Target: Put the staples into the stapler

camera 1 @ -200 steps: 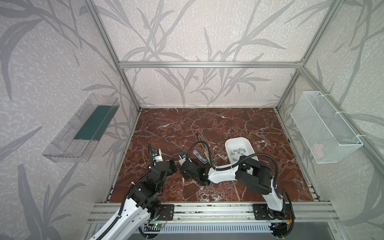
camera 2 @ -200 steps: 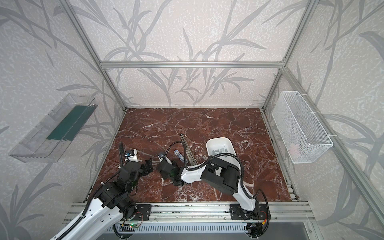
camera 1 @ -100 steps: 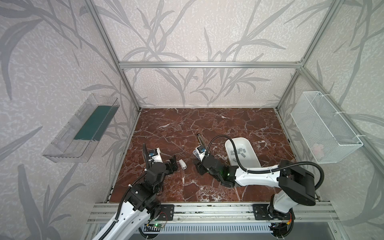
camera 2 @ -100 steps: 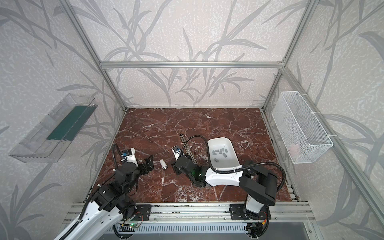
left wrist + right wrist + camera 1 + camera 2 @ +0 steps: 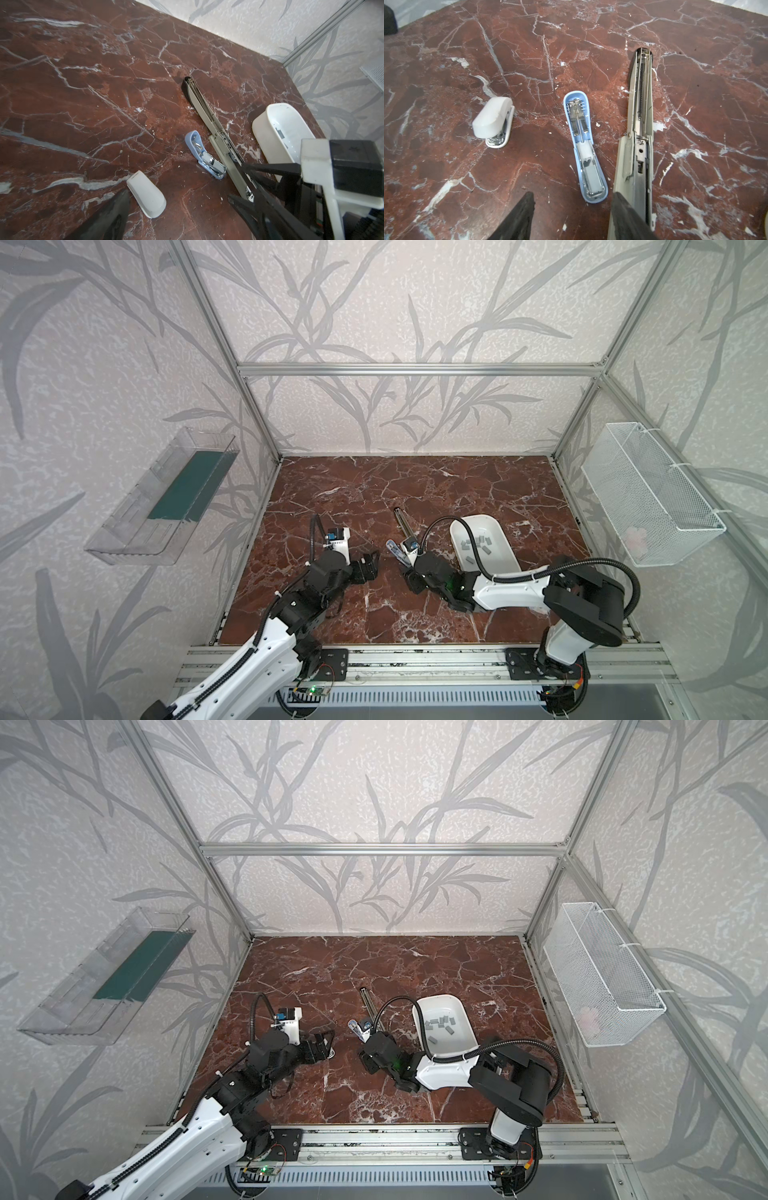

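Three staplers lie on the marble floor. A small white stapler (image 5: 146, 194), closed, sits between my left gripper's (image 5: 177, 197) open fingers, close to one finger (image 5: 116, 209) and touching neither. The blue stapler (image 5: 584, 149) is folded open flat, its near end just ahead of my open, empty right gripper (image 5: 573, 195). Beside it lies a long grey stapler (image 5: 639, 124), also open, next to one right finger. In both top views the grippers (image 5: 368, 568) (image 5: 406, 568) face each other. Several grey staples (image 5: 478, 543) lie in a white tub (image 5: 505, 539).
The white tub (image 5: 467, 1019) stands right of the long grey stapler (image 5: 368, 1000), just behind my right forearm. A clear bin (image 5: 166, 497) hangs on the left wall and a wire basket (image 5: 648, 497) on the right wall. Aluminium frame rails border the floor.
My right arm has swung back to the right, away from the left gripper, and now faces the blue stapler. The left gripper has opened wider over the white stapler on the floor.
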{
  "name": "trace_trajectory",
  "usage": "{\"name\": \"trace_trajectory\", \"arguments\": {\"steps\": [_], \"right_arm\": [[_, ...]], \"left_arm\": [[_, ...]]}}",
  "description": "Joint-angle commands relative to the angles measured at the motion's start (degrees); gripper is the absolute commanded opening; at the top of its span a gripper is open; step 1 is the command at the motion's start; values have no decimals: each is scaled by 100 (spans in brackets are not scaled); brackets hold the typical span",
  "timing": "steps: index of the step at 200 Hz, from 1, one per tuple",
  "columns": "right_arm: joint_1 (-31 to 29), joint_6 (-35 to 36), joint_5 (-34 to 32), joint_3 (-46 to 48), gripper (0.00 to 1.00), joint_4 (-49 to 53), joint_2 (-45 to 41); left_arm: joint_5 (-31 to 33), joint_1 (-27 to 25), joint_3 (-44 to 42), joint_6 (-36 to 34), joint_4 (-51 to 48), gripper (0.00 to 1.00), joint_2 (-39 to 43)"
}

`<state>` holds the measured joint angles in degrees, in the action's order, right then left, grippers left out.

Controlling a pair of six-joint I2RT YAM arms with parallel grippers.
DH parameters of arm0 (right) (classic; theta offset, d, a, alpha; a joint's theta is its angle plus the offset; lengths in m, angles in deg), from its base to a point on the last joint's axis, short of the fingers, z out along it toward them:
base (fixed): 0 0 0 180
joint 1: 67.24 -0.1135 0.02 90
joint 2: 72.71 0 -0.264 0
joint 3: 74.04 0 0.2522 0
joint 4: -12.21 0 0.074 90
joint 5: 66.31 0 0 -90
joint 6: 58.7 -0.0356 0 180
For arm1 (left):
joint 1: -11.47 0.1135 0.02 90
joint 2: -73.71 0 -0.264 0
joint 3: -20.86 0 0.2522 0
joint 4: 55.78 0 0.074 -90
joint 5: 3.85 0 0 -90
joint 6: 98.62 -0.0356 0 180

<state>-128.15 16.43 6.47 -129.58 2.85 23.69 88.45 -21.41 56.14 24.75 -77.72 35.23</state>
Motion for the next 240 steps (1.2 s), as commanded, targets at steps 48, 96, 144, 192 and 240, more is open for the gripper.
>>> {"name": "trace_trajectory", "arguments": {"steps": [48, 96, 144, 192, 240], "right_arm": [[177, 212, 236, -656, 51, 383, 756], [178, 168, 257, -1071, 41, 1003, 977], [180, 98, 311, -947, 35, 945, 893], [178, 102, 250, -742, 36, 902, 399], [183, 79, 131, -694, 40, 904, 310]], "left_arm": [[-221, 2, 151, -158, 427, 93, -275], [-140, 5, 135, -190, 335, 93, -229], [-137, 2, 136, -181, 399, 93, -271], [-158, 2, 127, -195, 397, 94, -293], [-168, 8, 117, -196, 387, 93, -274]]}}
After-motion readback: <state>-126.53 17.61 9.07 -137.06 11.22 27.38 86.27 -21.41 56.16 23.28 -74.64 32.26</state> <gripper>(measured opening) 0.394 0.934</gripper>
